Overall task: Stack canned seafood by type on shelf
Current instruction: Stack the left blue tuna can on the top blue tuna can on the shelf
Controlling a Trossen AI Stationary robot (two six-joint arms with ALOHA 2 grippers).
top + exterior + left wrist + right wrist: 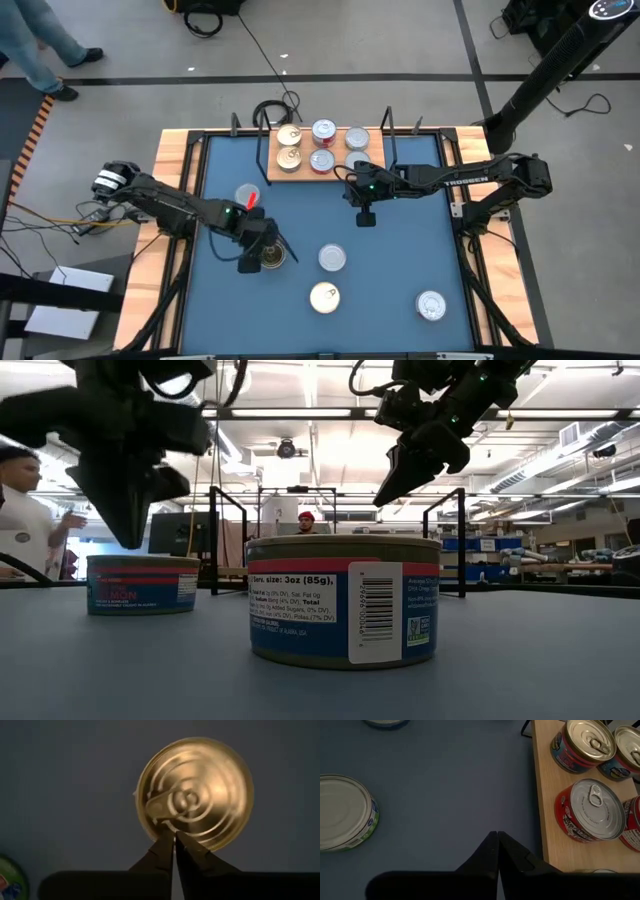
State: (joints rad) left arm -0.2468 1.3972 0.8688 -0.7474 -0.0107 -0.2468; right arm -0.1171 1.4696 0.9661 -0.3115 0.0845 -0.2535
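While six tins are already sitting on the shelf (300, 172) at the table's (400, 240) far edge, five more are still lying loose on the blue top. My left claw (262, 252) is hovering pinched shut and empty just over a gold tin (195, 795). My right claw (366, 213), also shut and empty, is waiting beside the shelf.

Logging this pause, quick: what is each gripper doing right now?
Left gripper: closed, holding nothing, tips over the gold-topped can.
Right gripper: closed, empty, above the blue table beside the shelf.
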